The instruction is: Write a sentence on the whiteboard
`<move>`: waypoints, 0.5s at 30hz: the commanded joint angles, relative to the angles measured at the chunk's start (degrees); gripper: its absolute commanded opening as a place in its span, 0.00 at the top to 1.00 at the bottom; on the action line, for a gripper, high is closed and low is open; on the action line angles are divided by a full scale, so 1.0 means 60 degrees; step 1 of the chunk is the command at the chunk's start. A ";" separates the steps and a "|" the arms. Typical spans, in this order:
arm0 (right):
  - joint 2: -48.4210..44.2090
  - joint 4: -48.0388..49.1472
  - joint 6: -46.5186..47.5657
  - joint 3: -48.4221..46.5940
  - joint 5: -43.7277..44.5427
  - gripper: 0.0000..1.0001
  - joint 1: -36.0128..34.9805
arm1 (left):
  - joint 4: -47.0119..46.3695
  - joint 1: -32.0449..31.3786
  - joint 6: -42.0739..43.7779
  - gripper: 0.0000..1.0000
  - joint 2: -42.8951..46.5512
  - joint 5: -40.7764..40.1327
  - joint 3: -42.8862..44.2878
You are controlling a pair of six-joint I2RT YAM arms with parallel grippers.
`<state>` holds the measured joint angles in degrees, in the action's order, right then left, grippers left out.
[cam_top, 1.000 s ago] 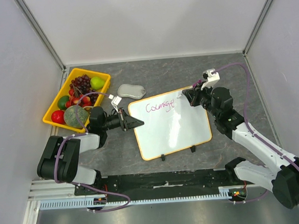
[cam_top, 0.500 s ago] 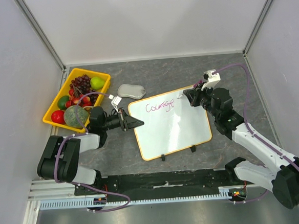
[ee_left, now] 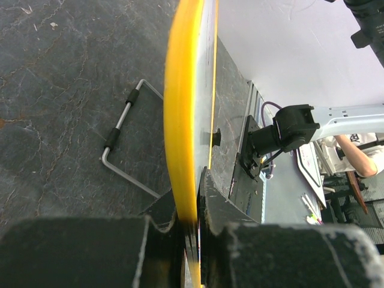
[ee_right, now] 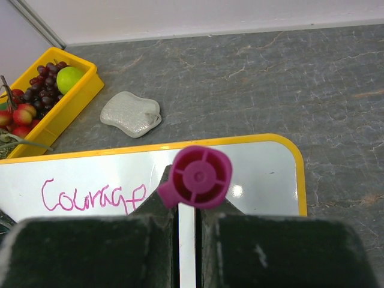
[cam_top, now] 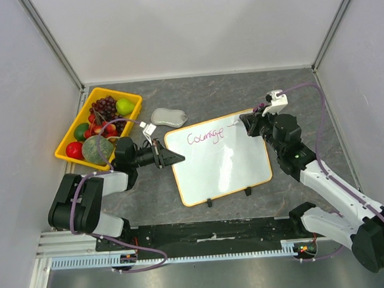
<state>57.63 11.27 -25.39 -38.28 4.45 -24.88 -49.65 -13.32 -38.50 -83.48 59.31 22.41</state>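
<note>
The whiteboard point(cam_top: 223, 161) lies tilted in the middle of the table, white with a yellow rim. The sentence point(cam_top: 205, 136) so reads "Courage" in purple-magenta along the board's top left. My left gripper point(cam_top: 173, 157) is shut on the board's left rim; in the left wrist view the yellow rim point(ee_left: 183, 120) runs between the fingers of the left gripper point(ee_left: 195, 231). My right gripper point(cam_top: 246, 123) is shut on a magenta marker point(ee_right: 200, 177), over the board's top edge to the right of the word point(ee_right: 90, 197). The marker's tip is on the board.
A yellow fruit tray point(cam_top: 70, 140) with grapes, apples and a melon stands at the left. A grey-white eraser pad point(cam_top: 168, 117) lies behind the board. Two black clip feet point(cam_top: 210, 201) hold its near edge. A bent wire bracket point(ee_left: 129, 144) lies under the board.
My right gripper with the marker has shifted a little to the right along the board's top edge. The left gripper and the board have not moved.
</note>
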 commanded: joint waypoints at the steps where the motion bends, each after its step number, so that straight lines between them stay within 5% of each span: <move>1: -0.0463 0.0260 -0.0294 -0.0167 -0.0081 1.00 0.0031 | 0.0218 -0.0035 0.1422 0.98 -0.0222 -0.0583 -0.0161; 15: 0.0386 0.0788 -0.0676 -0.0505 -0.0185 1.00 0.0046 | 0.0130 -0.0021 0.1378 0.98 -0.0266 -0.0539 -0.0176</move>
<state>59.42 13.08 -28.56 -39.55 2.94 -24.86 -49.95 -13.28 -38.50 -83.66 59.64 22.41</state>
